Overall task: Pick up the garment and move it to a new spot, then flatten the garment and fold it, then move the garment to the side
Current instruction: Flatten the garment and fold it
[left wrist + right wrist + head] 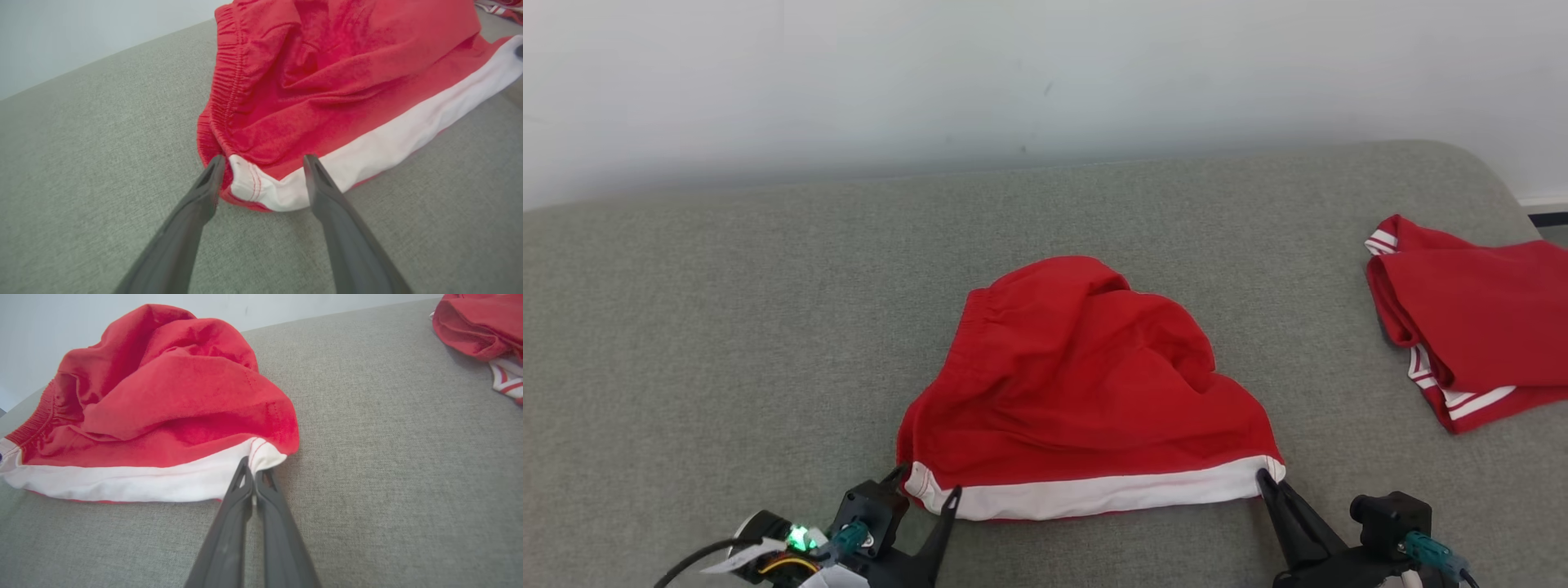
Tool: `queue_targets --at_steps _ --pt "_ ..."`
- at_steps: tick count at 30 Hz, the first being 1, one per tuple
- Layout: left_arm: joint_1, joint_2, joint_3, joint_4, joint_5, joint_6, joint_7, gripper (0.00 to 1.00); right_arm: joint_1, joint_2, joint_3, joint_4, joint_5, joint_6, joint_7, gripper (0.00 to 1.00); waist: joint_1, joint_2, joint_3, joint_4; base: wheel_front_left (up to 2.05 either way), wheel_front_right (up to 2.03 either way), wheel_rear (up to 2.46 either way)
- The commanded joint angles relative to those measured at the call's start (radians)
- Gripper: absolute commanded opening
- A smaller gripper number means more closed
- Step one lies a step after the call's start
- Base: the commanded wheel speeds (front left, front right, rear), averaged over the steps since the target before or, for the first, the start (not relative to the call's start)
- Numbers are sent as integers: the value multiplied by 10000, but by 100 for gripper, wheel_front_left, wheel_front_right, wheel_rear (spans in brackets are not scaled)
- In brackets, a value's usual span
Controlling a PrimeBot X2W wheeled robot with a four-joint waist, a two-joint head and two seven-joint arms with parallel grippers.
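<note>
Red shorts (1078, 384) lie crumpled near the middle of a grey upholstered surface (727, 327), white side band (1094, 494) towards the robot. Left gripper (928, 480): jaws spread wide, straddling the band's left corner. Right gripper (1263, 478): fingers closed together, tips pinching the band's right corner. A second red garment (1470, 327) lies well apart, right.
</note>
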Motion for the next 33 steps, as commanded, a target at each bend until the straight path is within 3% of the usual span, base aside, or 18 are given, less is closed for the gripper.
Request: queue_targets --at_steps 1,5,6,10,12,13,14,23,24,25,26,33 --pt "-155 19 13 105 -103 43 140 87 -47 20 -20 -9 -103 -27 -9 0 -1 0 24 -65 0 0 0" --pt "-257 60 -3 285 -209 81 447 70 -24 12 -85 -70 -170 -27 -9 0 -1 0 56 -144 0 0 0" --pt "-251 65 1 317 -231 93 519 51 -10 13 -107 -82 -192 -27 -8 0 -1 0 60 -160 0 0 0" --pt "-193 35 89 490 -390 274 945 42 64 11 -147 -117 -232 -27 -8 0 -1 0 48 -197 0 0 0" --pt "-143 47 85 632 -433 299 1238 31 83 3 -163 -132 -247 -27 -8 0 -1 0 30 -205 0 0 0" --pt "-87 -9 124 675 -560 326 1399 13 83 -4 -169 -145 -258 -27 -8 0 -1 0 20 -208 0 0 0" --pt "-42 -45 130 699 -653 309 1550 0 83 -13 -178 -161 -265 -27 -8 0 -1 0 5 -206 0 0 0" --pt "201 -359 547 137 -1987 169 1582 0 16 -248 -390 -692 -277 -27 -8 0 -1 0 -253 -165 0 0 0" --pt "230 -539 888 -193 -2920 77 1659 0 -56 -357 -526 -980 -182 -27 -8 0 -1 0 -350 -157 0 0 0" --pt "230 -539 888 -193 -2920 77 1659 0 -56 -357 -526 -980 -182 -27 -8 0 -1 0 -350 -157 0 0 0" --pt "132 -542 1148 -636 -3730 47 1789 0 -128 -485 -717 -1257 13 -27 -8 0 -1 0 -454 -151 0 0 0" --pt "-332 -396 1958 -1995 -6014 18 2505 0 -583 -1178 -1126 -2349 716 -27 326 0 -1 0 -778 -123 0 0 0"
